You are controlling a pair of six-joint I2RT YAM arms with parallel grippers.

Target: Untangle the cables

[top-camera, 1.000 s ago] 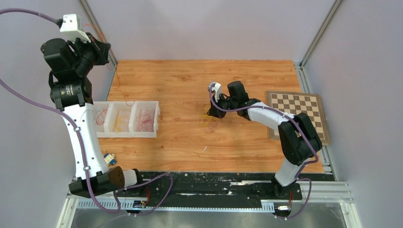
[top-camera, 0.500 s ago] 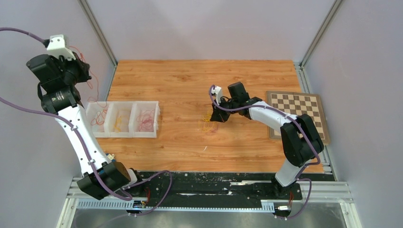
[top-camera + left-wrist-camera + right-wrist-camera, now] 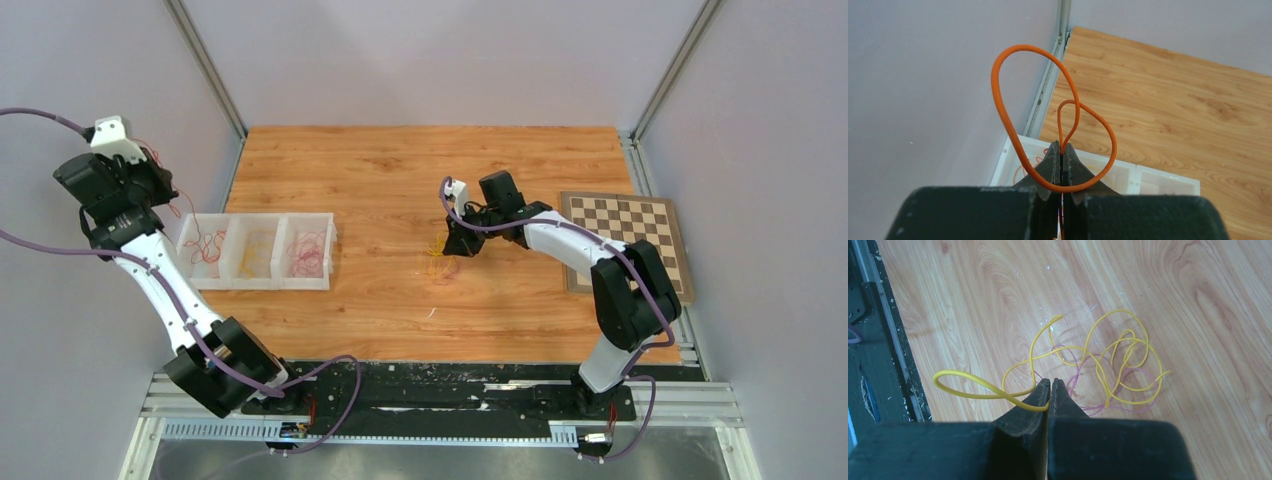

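A small tangle of yellow and pink cables (image 3: 436,262) lies mid-table. The yellow cable (image 3: 1120,347) and the pink cable (image 3: 1079,371) curl over each other on the wood. My right gripper (image 3: 1050,385) is shut on a yellow strand that loops out to its left; in the top view this gripper (image 3: 455,245) sits low at the tangle's right side. My left gripper (image 3: 1062,150) is shut on an orange cable (image 3: 1000,107) that stands up in two loops. That gripper (image 3: 160,188) hangs high at the far left, above the leftmost bin.
Three joined white bins (image 3: 330,250) at the table's left hold red-orange, yellow and pink strings. A chessboard (image 3: 625,240) lies at the right edge. Grey walls and a metal post (image 3: 1048,85) stand close by the left arm. The black base rail (image 3: 450,385) runs along the front.
My left arm has swung left and down from the back-left corner, carrying the orange cable over the leftmost bin. The right gripper has stayed almost still above the tangle.
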